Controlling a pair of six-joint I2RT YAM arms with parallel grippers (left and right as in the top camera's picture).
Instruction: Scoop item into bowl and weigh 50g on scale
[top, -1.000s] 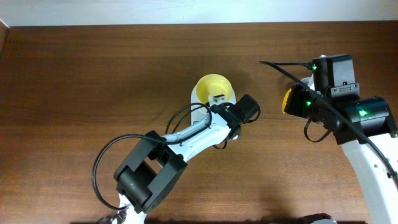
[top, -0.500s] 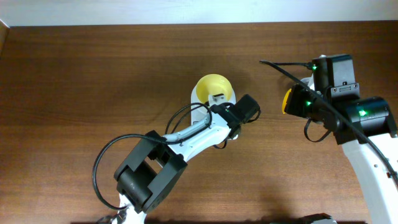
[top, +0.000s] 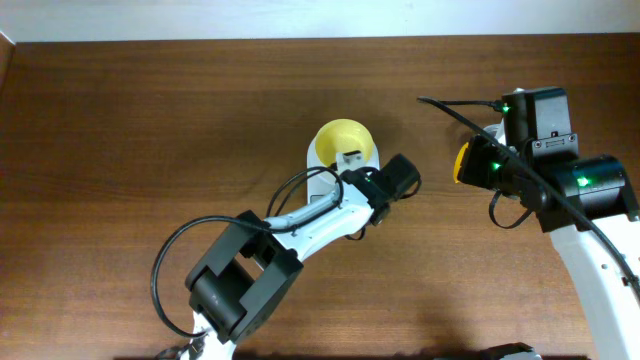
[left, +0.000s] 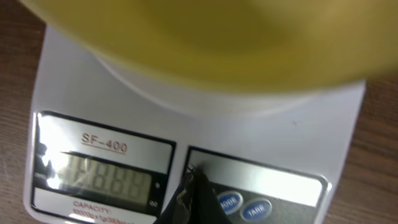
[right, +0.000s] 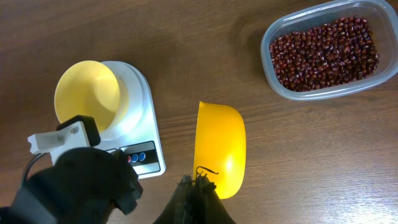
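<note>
The pale yellow bowl (top: 343, 142) stands empty on the white scale (top: 317, 166); both also show in the right wrist view, bowl (right: 86, 93) and scale (right: 142, 99). In the left wrist view the bowl (left: 217, 37) fills the top and the scale (left: 261, 134) shows all-eights on its display. My left gripper (left: 193, 182) is shut, its tip on the scale's panel just left of the blue buttons. My right gripper (right: 199, 184) is shut on the bright yellow scoop (right: 221, 146), which shows no beans. The beans (right: 326, 50) lie heaped in a clear container.
The clear container (right: 373, 81) stands on the brown table to the right of the scoop. My left arm's black wrist (right: 81, 186) hangs over the front of the scale. In the overhead view the right arm (top: 580, 190) covers the container.
My left wrist has shifted very slightly to the right over the scale's front. The right arm and the scoop have not moved.
</note>
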